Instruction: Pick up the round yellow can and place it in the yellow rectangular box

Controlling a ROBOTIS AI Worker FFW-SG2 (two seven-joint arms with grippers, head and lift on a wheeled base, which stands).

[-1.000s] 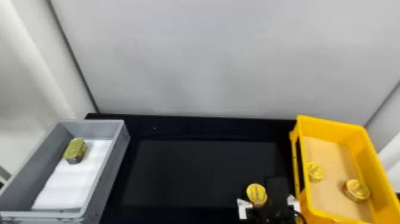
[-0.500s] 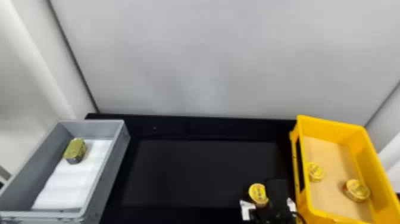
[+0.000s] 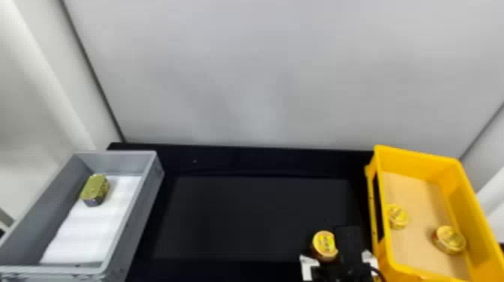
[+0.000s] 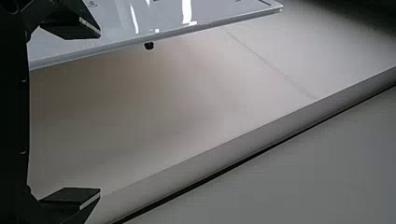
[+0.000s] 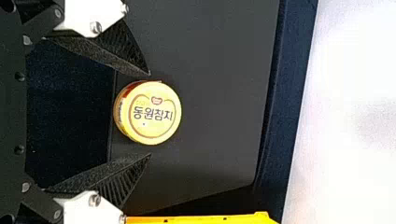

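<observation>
Clearly, the round yellow can [image 3: 324, 244] sits on the black table [image 3: 258, 213] between the right gripper's [image 3: 332, 245] spread fingers — a slim gap either side. Rightward stands the yellow rectangular box [image 3: 412, 162], holding two similar cans [image 3: 450, 239] — the left gripper's [image 4: 99, 112] fingers are parted.

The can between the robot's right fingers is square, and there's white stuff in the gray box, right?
The can between the fingers of the right gripper is round, not square, as the right wrist view shows. The rest is right.
</observation>
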